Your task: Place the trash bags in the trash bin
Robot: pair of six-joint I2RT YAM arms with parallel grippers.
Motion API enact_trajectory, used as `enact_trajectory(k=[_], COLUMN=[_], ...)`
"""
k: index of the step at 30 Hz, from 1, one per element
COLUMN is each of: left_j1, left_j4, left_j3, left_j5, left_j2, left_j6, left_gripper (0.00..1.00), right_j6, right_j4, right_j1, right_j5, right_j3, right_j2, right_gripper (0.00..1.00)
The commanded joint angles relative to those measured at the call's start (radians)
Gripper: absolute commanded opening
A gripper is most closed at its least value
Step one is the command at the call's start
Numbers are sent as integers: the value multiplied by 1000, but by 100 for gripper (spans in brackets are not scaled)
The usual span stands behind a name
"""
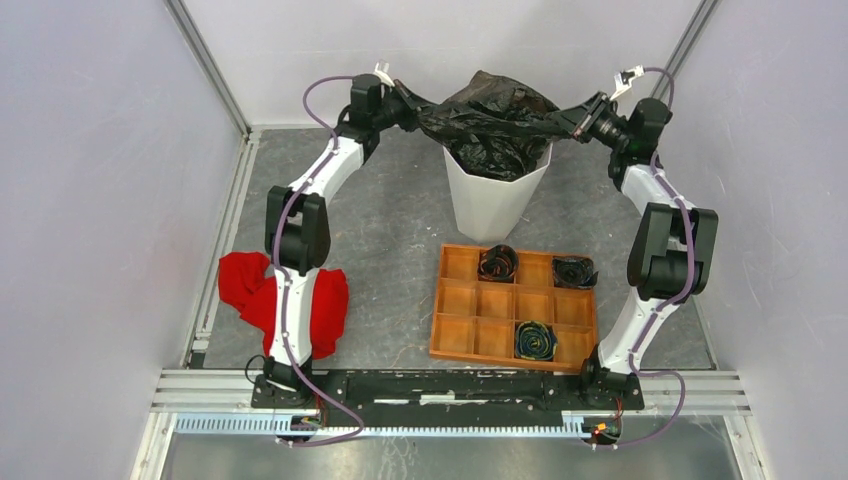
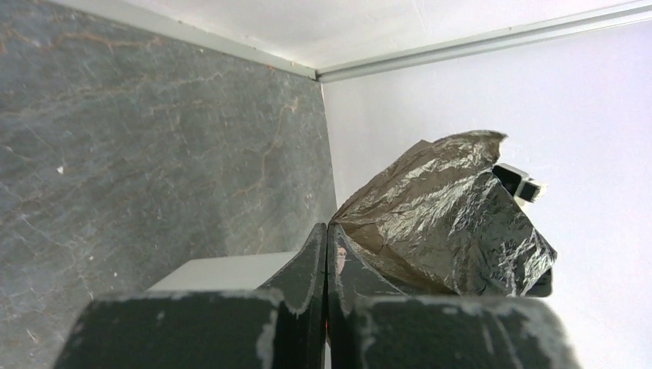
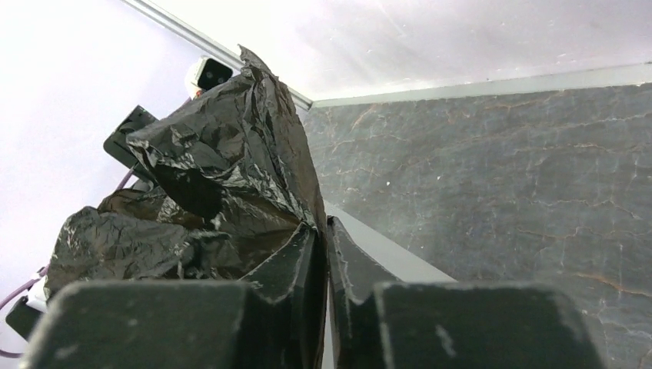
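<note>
My left fingers (image 2: 326, 244) are pressed together, pinching the left edge of the trash bag (image 2: 446, 215). My right fingers (image 3: 323, 242) pinch its right edge. The bag is black, glossy and crinkled, brownish and half sheer where taut. It stretches between both over the mouth of the white faceted trash bin (image 1: 495, 200), with its lower part bunched inside. The bin stands upright on the grey surface (image 1: 390, 230).

Trash bin (image 1: 497, 200): on the desk (image 1: 390, 230), back centre, between both arms.
Trash bag (image 1: 490, 120): in the bin's mouth, rising above its rim.
Left end effector (image 1: 418, 108): clamped on the bag's left edge.
Right end effector (image 1: 572, 122): clamped on its right edge.
Tray (image 1: 455, 340): before the bin.
Cloth (image 1: 245, 285): front left, partly under the left arm.
</note>
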Motion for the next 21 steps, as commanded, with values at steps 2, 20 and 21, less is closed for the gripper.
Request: enact_trajectory(k=[2,20,21], left_j1=[10,18,17], left_j4=[110,18,-5], left_j3=[-89,-404,-405], left_j5=[60,65,45], left_j2=[-23,-298,-317], left_j6=[-93,80,108], left_gripper=[2,10,12], right_j6=[40,-470,-511], right_j4=[143,-457,-524], right_j1=[-6,2,2], right_j5=[-26,167,212], right_j3=[-65,-100,-80], right_j2=[1,-240,-264], right_gripper=[18,45,49])
